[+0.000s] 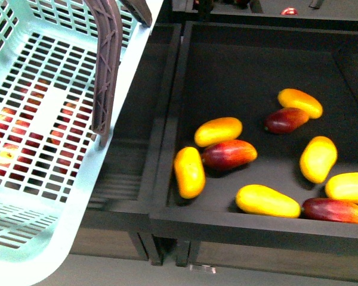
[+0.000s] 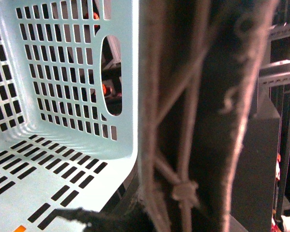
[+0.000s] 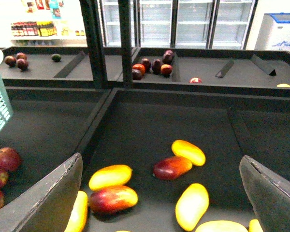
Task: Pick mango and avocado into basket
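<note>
Right tool, jaws wide, above mangoes

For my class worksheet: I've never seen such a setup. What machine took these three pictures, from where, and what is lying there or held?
A two-armed robot with grippers. Its body camera looks forward: a light blue slotted plastic basket with a brown-purple handle on the left, and a black tray of oval yellow mangoes and red fruits. The left wrist camera sees the basket's inside and handle close; the left gripper holds it. The right wrist camera shows the right gripper open, empty, above the fruit.
</note>
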Robot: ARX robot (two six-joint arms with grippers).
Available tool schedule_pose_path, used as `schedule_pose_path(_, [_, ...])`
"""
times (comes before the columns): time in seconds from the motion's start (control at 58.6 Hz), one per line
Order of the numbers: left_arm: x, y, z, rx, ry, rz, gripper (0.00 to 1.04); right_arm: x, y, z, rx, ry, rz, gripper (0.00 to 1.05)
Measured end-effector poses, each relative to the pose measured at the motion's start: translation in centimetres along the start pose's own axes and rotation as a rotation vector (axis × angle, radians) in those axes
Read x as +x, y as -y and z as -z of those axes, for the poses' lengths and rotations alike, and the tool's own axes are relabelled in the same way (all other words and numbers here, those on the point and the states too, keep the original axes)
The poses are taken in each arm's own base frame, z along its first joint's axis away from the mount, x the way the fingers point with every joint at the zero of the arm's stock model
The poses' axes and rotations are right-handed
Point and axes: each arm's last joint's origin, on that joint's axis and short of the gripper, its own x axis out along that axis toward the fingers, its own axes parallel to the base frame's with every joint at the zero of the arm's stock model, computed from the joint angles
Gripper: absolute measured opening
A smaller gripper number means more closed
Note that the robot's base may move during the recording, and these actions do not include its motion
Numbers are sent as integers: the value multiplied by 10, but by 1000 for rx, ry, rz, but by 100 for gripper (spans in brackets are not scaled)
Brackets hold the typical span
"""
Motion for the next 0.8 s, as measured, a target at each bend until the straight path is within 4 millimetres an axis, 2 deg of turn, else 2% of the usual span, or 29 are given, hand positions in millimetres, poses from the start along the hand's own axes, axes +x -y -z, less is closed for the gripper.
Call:
schedule_pose_path(0.222, [1, 1, 1, 43, -24, -35, 6, 0, 0, 0, 0, 0, 1, 96])
schedule_pose_path(0.307, [12, 2, 7, 182, -157, -164, 6, 0, 0, 0, 0, 0, 3, 96])
schedule_pose_path(0.393, [24, -1, 14, 325, -277, -166, 6, 0, 0, 0, 0, 0, 4, 96])
schedule_pose_path(0.563, [50, 3, 31, 428, -495, 4, 6, 0, 0, 0, 0, 0, 5, 96])
schedule_pose_path(0.666, [68, 19, 44, 474, -729, 161, 6, 0, 0, 0, 0, 0, 4, 96])
schedule_pose_path(0.802, [78, 31, 59, 491, -964, 286, 6, 0, 0, 0, 0, 0, 4, 96])
